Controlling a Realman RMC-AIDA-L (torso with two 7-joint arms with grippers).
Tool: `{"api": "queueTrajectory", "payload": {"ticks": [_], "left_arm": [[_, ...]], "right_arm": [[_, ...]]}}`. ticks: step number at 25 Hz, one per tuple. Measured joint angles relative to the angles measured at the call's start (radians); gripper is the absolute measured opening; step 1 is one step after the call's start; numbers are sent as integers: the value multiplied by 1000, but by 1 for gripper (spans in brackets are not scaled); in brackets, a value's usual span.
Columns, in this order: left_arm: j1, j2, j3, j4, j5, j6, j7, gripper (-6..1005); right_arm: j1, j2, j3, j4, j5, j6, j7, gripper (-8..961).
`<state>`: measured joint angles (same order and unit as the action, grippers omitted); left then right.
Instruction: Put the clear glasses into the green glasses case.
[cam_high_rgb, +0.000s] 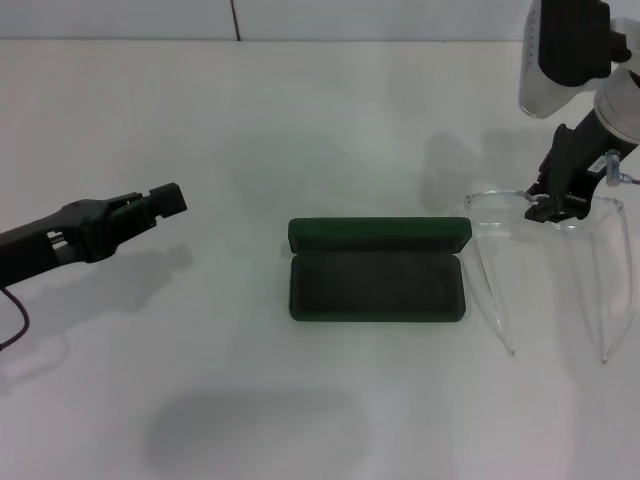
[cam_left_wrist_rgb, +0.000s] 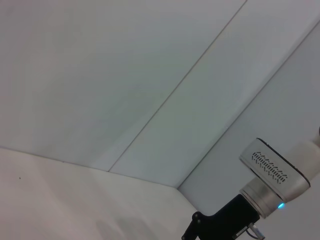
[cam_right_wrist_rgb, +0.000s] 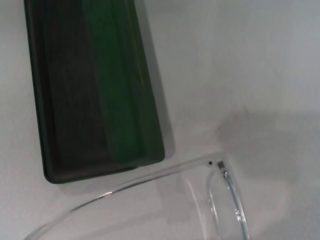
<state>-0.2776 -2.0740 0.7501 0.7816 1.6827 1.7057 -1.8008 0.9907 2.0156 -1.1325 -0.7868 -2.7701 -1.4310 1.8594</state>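
Right fingers (cam_high_rgb: 556, 205) pinching clear glasses (cam_high_rgb: 545, 262) frame, felt-lined rectangular green glasses case (cam_high_rgb: 378, 270) open, left fingers (cam_high_rgb: 165, 201) narrow.

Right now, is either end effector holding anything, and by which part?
The right end effector holds the front frame of the clear glasses, near the bridge. The left end effector holds nothing.

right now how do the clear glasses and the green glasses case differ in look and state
The clear glasses are see-through and thin; the green glasses case is opaque, dark and boxy. The glasses have their arms unfolded toward the robot and the right claw at the frame; the case lies untouched, lid open, its lining bare. The case rests on the white table.
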Motion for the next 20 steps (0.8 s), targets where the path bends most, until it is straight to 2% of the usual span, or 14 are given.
{"api": "queueTrajectory", "payload": {"ticks": [6, 16, 20], "left_arm": [[0, 0, 0, -9, 0, 0, 0, 78], [3, -2, 0, -15, 0, 0, 0, 78], [4, -2, 0, -23, 0, 0, 0, 78]], "right_arm": [[-5, 1, -3, 0, 0, 0, 6, 179], [-15, 2, -5, -5, -6, -18, 26, 150], [-40, 4, -6, -49, -3, -50, 32, 145]]}}
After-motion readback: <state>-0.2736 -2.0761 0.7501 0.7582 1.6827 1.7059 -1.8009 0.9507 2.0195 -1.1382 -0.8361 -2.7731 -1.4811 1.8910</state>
